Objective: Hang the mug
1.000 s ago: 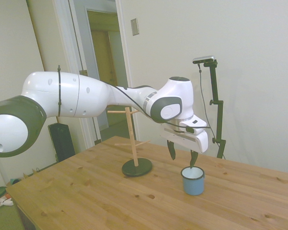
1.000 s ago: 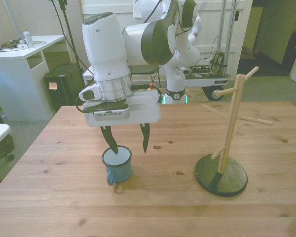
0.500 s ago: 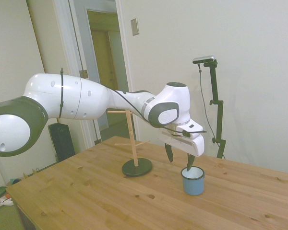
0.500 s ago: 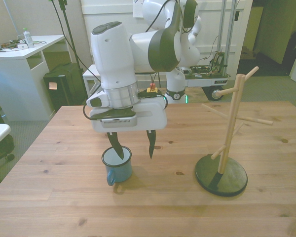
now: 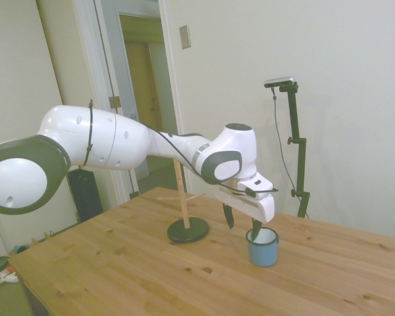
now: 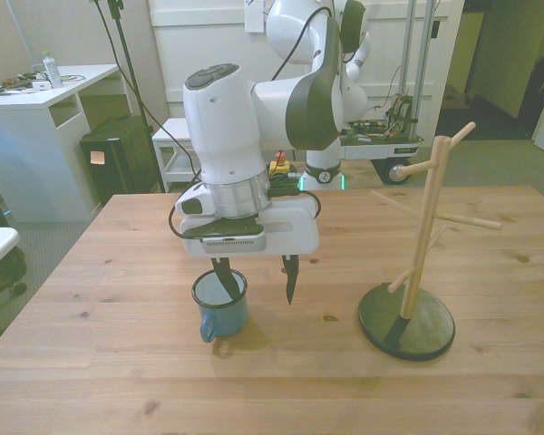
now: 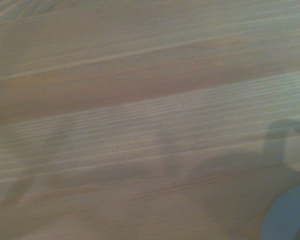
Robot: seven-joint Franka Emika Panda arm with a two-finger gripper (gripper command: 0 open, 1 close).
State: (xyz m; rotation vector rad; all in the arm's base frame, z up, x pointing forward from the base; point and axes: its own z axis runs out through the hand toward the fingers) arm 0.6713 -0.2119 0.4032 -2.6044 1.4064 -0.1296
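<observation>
- The mug [image 6: 221, 305] stood upright on the table [image 6: 118, 362], toward the front view's left, well apart from the wooden rack [image 6: 421, 249].
- Within the last second the gripper [image 6: 257, 283] had dropped; its fingers were apart, one now inside the rim, one outside.
- A wall grasp looked imminent; hanging remained undone.

A wooden table [image 6: 490, 381] of pale knotty planks is carrying two things. The mug [image 6: 222, 313], light blue with a dark rim, is standing upright toward the front view's left, its handle pointing at the near edge. Well apart, toward the front view's right, a wooden mug tree [image 6: 417, 272] is standing on its round dark base.
</observation>
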